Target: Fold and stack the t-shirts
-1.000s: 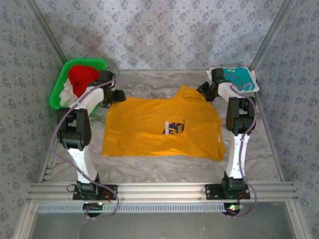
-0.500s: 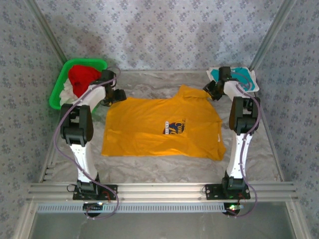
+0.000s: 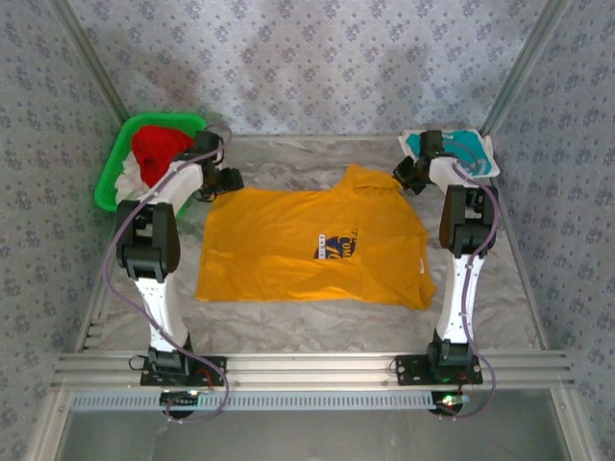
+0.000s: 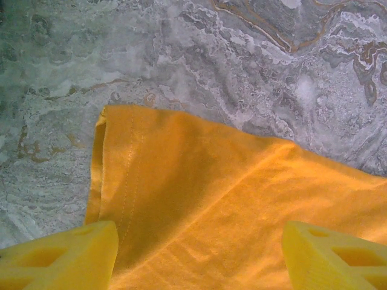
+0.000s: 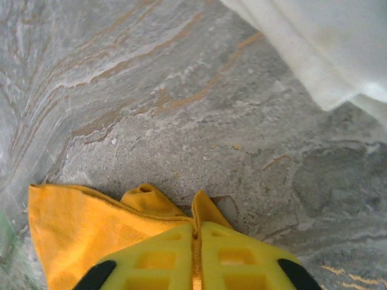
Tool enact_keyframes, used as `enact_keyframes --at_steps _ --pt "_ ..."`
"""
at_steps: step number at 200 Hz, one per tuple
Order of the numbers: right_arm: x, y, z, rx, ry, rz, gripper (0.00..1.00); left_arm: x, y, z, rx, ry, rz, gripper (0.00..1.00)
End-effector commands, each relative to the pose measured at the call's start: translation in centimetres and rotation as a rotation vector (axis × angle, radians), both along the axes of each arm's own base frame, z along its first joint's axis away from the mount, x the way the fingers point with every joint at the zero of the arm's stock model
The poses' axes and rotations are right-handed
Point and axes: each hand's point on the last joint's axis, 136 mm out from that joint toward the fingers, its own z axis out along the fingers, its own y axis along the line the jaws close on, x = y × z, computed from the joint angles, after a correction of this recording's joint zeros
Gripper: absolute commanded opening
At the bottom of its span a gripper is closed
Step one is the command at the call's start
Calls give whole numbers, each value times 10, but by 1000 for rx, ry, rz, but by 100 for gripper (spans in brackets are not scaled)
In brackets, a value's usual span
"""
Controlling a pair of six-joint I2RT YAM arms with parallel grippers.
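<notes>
Top external view: the yellow-orange t-shirt is spread flat in the middle of the marbled table, with its dark blue chest print facing up. The teal t-shirt is laid folded at the far right corner, well apart from it. A green basket is set at the far left corner, and a red cloth is heaped inside it.

The left gripper is held at the far left corner of the yellow-orange t-shirt. In the left wrist view its yellow fingers are spread wide apart above the sleeve, and nothing is held between them; the stitched sleeve hem lies flat on the table.

The right gripper is placed at the shirt's far right corner, near the teal t-shirt. In the right wrist view its jaws are pressed together on a raised fold of the yellow-orange cloth, which is bunched just ahead of the fingertips. A white cloth is seen at the upper right.
</notes>
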Motion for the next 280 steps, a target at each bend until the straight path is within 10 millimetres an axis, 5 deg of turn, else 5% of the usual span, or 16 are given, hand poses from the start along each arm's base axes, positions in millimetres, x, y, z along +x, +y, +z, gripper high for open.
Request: enact_keyframes --at_steps 1,68,174,230,280 --pt "2 2 26 8 -46 4 5 4 1 0 19 6 -18 71" --pt "1 -11 86 10 -113 -26 0 14 18 1 58 22 5 66" --pt "16 -42 100 -11 -133 -61 0 31 9 -24 29 95 -61 66" --pt "24 -30 113 -26 -176 -19 0 52 3 -35 24 117 -79 69" --pt "19 -21 108 -20 -176 2 0 74 -21 -38 -11 98 -138 71"
